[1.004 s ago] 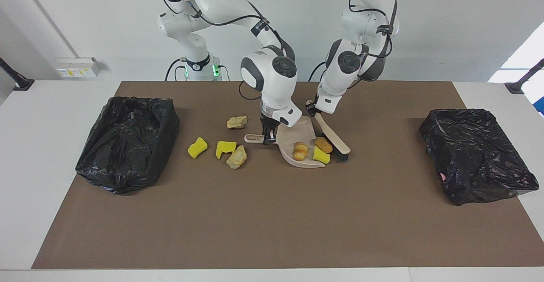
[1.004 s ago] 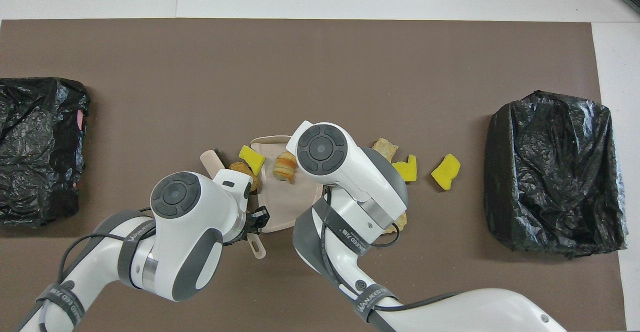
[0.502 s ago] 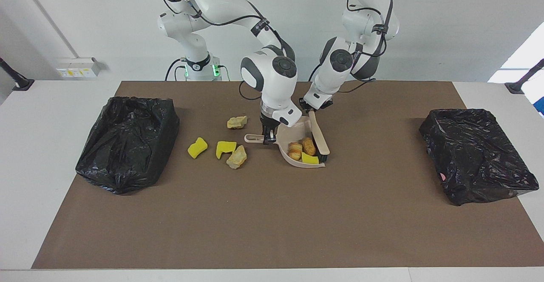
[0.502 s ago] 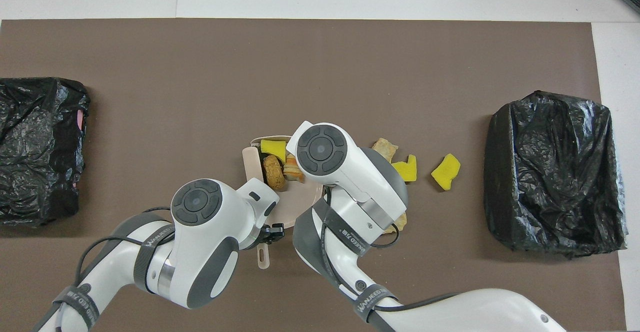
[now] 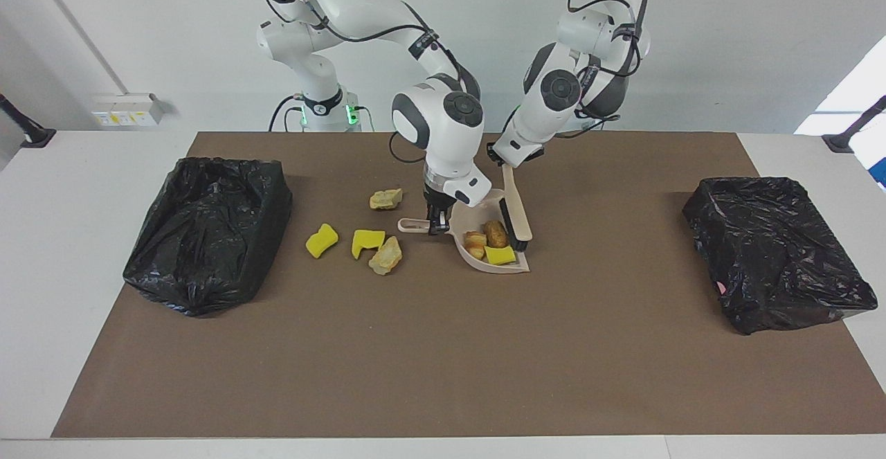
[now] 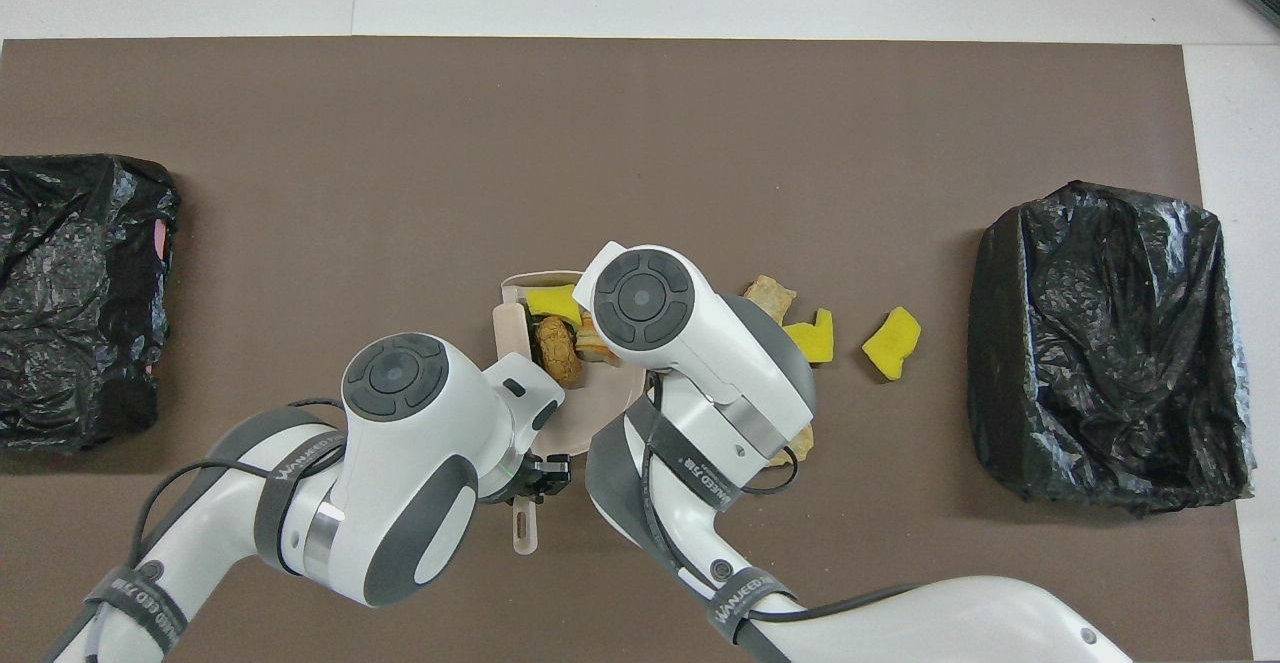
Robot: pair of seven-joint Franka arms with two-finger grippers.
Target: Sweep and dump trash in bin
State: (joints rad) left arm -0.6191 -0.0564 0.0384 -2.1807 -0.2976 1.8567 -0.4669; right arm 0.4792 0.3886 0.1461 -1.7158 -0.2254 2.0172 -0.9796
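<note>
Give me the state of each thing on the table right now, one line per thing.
Dustpan: flat on the mat, handle held by the right gripper, shut.
Brush: held by the left gripper, shut, bristles at the pan's mouth.
Three scraps: in the pan.
Four scraps: loose on the mat.
Two bins: bag-lined, open.

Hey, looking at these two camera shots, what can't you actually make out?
- Right hand on the dustpan handle: overhead view, hidden under its own arm.
- Tan lump nearest the robots: overhead view, mostly covered by the right arm.
- Bin contents: both views, crumpled black liners hide them.
- Left hand on the brush: facing view, blocked by its wrist.
</note>
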